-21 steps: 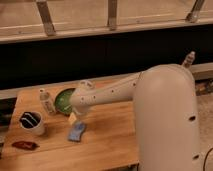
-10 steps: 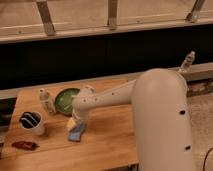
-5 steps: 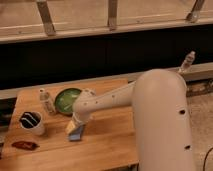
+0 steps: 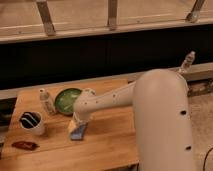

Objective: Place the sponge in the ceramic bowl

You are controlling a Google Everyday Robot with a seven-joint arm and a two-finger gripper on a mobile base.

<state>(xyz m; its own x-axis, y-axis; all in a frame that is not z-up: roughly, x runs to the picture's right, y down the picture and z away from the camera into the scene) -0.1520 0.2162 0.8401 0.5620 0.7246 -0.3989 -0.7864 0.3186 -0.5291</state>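
Note:
The sponge point(image 4: 79, 133), a small light-blue pad, lies flat on the wooden table, just in front of and to the right of the ceramic bowl point(image 4: 66, 100). That bowl is shallow, glossy green and holds nothing. My gripper point(image 4: 75, 125) is at the end of the white arm, lowered right onto the sponge's left part and covering some of it. The arm reaches in from the right, passing beside the bowl's right rim.
A white mug holding a black thing with white stripes point(image 4: 31, 122) stands at the left. A dark red flat object point(image 4: 24, 145) lies near the front left corner. A small bottle point(image 4: 46, 101) stands left of the bowl. The table point(image 4: 110, 140) ends close in front.
The gripper has come down and forward from beside the bowl onto the sponge. Sponge and bowl have stayed where they were.

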